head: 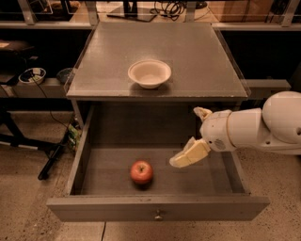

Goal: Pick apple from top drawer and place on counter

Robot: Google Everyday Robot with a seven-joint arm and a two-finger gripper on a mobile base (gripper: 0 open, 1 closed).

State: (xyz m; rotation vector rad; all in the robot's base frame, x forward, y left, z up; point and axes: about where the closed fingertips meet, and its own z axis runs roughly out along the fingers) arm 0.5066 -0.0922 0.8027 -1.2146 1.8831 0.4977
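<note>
The red apple (pixel 141 172) lies on the floor of the open top drawer (pixel 157 207), left of centre near the front panel, which has a small round knob (pixel 158 216). My gripper (pixel 186 136) hangs over the right half of the drawer, to the right of the apple and above it, with its two pale fingers spread apart and nothing between them. The lower finger (pixel 189 154) points toward the apple without touching it. The grey counter (pixel 197 56) above the drawer carries a white bowl (pixel 149 73) near its front edge.
Dark shelving stands at the left with small bowls (pixel 32 75) and a cable. Black legs of a stand (pixel 51 157) rest on the speckled floor left of the drawer. A light-wood shelf with cables (pixel 167 8) runs behind the counter.
</note>
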